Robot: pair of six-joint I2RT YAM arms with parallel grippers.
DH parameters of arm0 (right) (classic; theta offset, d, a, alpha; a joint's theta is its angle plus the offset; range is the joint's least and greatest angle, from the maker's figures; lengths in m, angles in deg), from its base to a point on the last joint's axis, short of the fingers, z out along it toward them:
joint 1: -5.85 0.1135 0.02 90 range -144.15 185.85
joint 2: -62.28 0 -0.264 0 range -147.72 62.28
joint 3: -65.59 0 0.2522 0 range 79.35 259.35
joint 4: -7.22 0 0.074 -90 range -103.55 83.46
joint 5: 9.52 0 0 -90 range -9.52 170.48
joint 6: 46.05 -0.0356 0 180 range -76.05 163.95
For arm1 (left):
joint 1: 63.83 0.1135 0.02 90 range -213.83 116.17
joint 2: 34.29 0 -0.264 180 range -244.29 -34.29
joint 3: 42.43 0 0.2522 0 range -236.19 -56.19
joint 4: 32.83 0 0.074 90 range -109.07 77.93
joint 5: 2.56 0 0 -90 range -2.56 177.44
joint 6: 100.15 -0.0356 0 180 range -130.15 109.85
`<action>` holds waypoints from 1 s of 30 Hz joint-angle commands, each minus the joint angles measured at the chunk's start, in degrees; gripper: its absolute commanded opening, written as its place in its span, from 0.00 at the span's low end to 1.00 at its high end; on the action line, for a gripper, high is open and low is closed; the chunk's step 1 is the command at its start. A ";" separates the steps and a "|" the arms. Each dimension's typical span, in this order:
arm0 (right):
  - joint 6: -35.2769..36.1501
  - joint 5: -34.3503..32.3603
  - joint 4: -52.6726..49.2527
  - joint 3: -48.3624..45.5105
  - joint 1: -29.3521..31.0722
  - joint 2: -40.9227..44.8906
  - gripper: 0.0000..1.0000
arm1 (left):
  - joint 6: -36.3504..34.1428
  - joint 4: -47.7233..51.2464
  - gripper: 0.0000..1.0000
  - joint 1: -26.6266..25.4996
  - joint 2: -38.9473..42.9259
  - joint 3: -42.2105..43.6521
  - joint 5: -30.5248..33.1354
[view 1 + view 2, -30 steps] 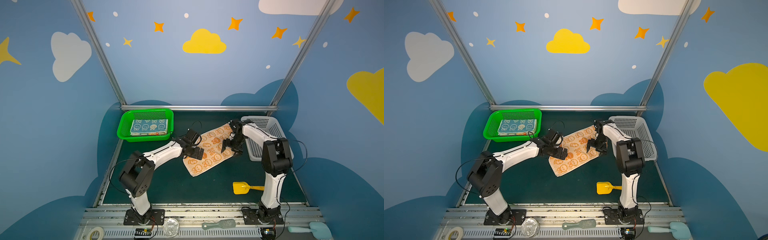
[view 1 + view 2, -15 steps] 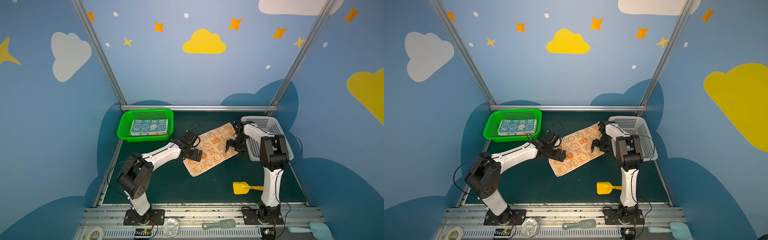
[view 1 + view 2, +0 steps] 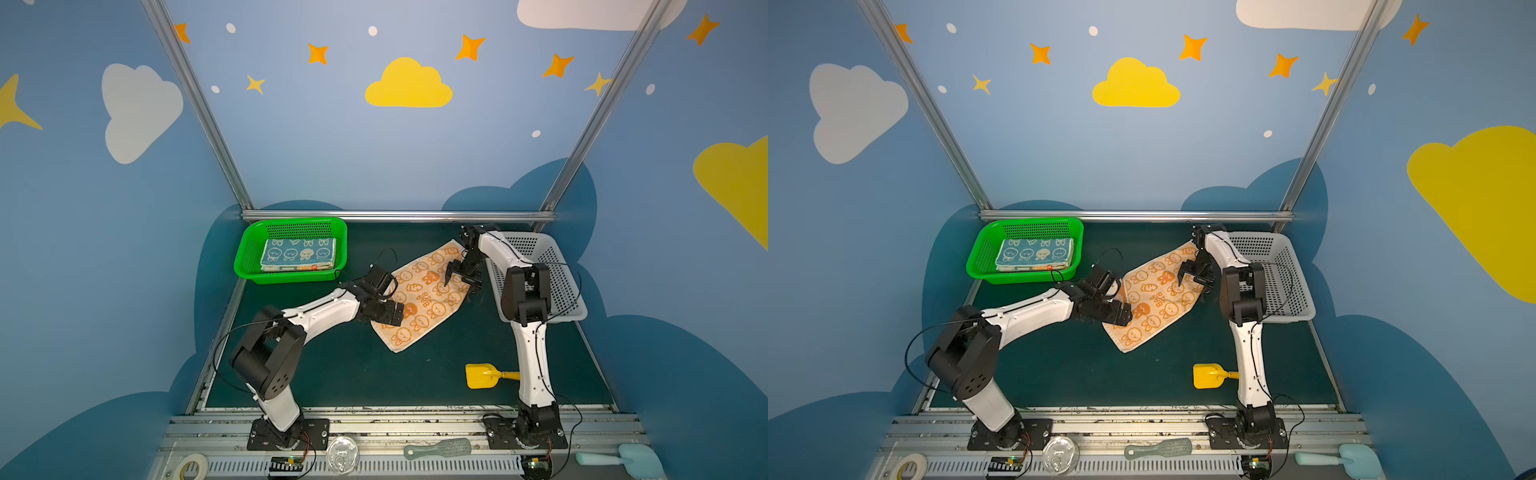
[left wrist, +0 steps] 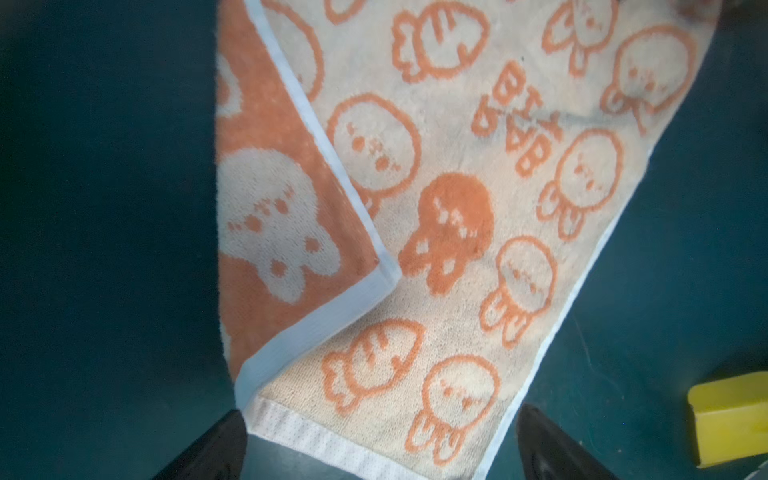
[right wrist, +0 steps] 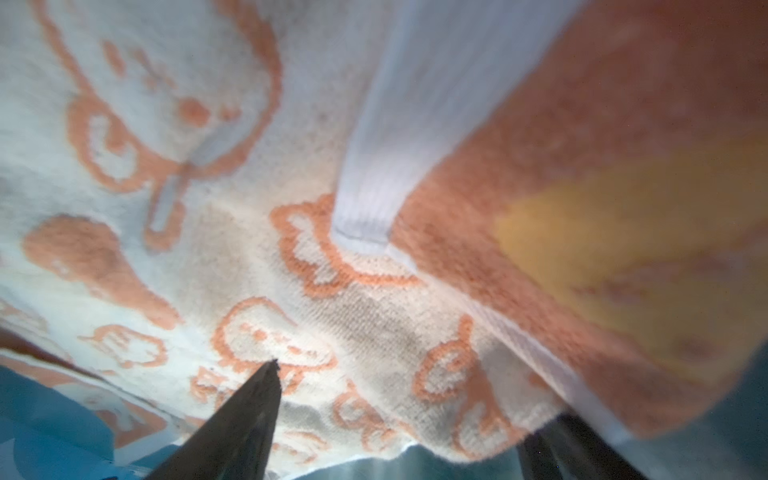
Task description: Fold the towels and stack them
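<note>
Towel: looped terry, corner folded (orange underside).

A robot test booth: painted cloud walls, aluminium frame.

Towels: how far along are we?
Done: a folded stack, blue towel on top, sits in the green basket. In hand: the orange-print towel lies on the mat, one corner flipped over; left gripper and right gripper are open over it, gripping nothing. Left: finish folding it and add it to the stack.
</note>
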 commanded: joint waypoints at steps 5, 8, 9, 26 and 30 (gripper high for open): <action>1.61 8.22 2.72 18.34 0.59 -10.89 0.85 | 5.27 -5.14 1.00 -5.80 -6.29 -2.92 -5.76; 2.75 9.70 4.11 19.64 0.35 -8.53 0.85 | 5.41 -4.41 1.00 -7.29 -10.35 -7.19 -6.33; 2.91 9.59 4.47 19.11 0.15 -6.76 0.85 | 5.54 -4.36 1.00 -7.65 -11.38 -8.35 -6.83; 2.37 9.59 1.73 -1.45 -7.21 20.85 0.86 | 6.81 -4.51 1.00 -10.15 -28.41 -25.92 -12.67; 2.28 10.73 2.56 -7.18 -9.39 26.52 0.86 | 7.20 -3.28 1.00 -10.48 -33.76 -32.86 -13.58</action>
